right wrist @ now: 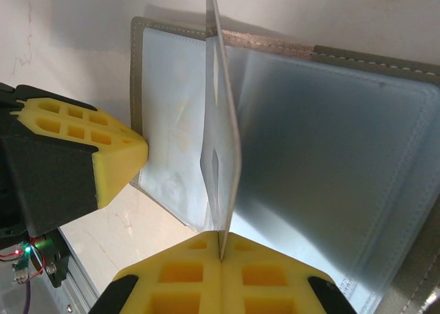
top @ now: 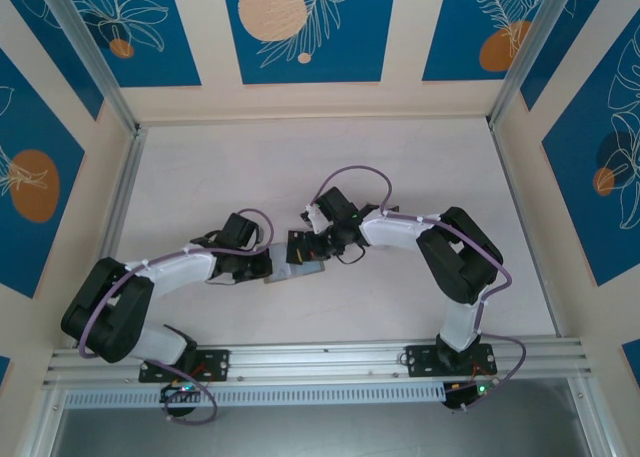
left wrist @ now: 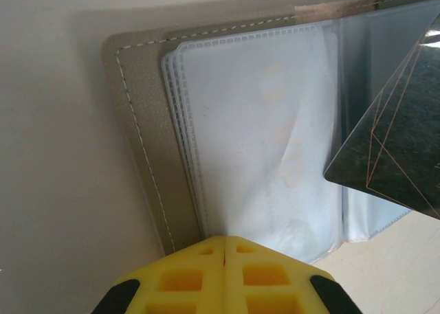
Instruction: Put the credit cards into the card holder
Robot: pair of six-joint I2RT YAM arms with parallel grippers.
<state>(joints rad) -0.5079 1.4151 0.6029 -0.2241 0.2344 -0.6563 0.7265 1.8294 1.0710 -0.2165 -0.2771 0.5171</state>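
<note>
The card holder (top: 300, 270) lies open and flat on the white table (top: 400, 167), its grey stitched cover (left wrist: 137, 128) under a stack of clear pocket pages (left wrist: 261, 135). A black credit card (left wrist: 399, 142) with thin gold lines stands on edge above the holder's middle fold, tilted over its right half. In the right wrist view the card (right wrist: 221, 149) shows almost edge-on.

The right gripper (right wrist: 220, 245) is clamped on the card's near edge, yellow fingers (right wrist: 185, 273) pressed together with the card between them. Its arm bends in from the right of the holder, forearm level and wrist turned down over it (top: 308, 245).

The left gripper (left wrist: 225, 245) reaches in low from the left of the holder, fingers closed tip to tip against the left page's outer edge. Whether they pinch the cover or only press on it, I cannot tell. The two gripper heads sit close together over the holder.

Beyond the holder the table is bare up to the far wall. Nearer than the holder runs the aluminium rail (top: 330, 362) that carries both bases.
</note>
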